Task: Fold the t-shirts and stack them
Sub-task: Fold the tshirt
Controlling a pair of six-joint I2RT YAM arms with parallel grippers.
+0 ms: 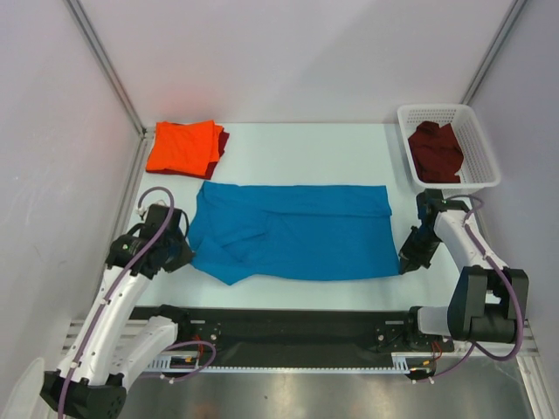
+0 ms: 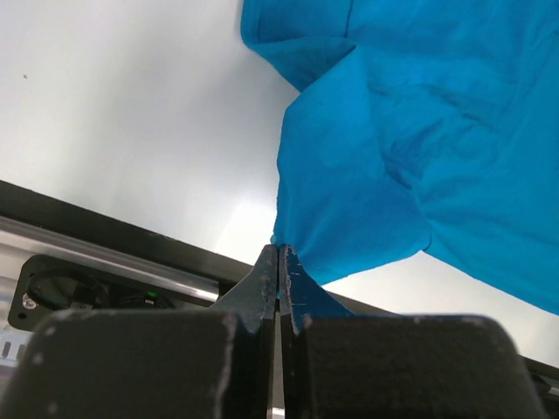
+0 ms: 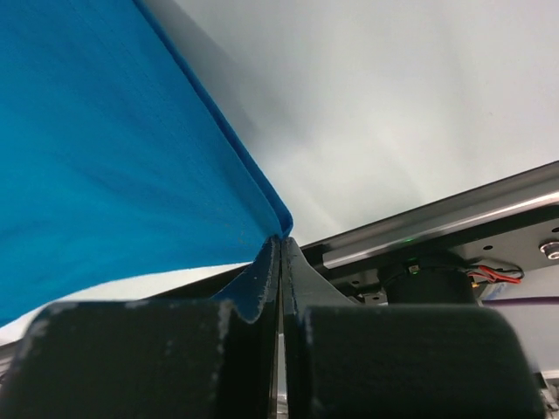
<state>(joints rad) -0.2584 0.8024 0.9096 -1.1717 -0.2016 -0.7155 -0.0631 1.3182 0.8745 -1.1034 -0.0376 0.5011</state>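
Observation:
A bright blue t-shirt (image 1: 293, 231) lies folded lengthwise across the middle of the white table (image 1: 306, 153). My left gripper (image 1: 190, 259) is shut on its near left corner; in the left wrist view the blue cloth (image 2: 393, 148) runs into the closed tips of that gripper (image 2: 279, 249). My right gripper (image 1: 403, 264) is shut on the near right corner, and in the right wrist view the hem of the blue shirt (image 3: 113, 148) is pinched between the tips of that gripper (image 3: 281, 240). A folded orange t-shirt (image 1: 182, 146) rests on a maroon one (image 1: 224, 140) at the back left.
A white lattice basket (image 1: 486, 150) stands at the back right with a dark maroon t-shirt (image 1: 435, 150) in it. The black base rail (image 1: 297, 327) runs along the near table edge. White walls enclose the left, back and right sides.

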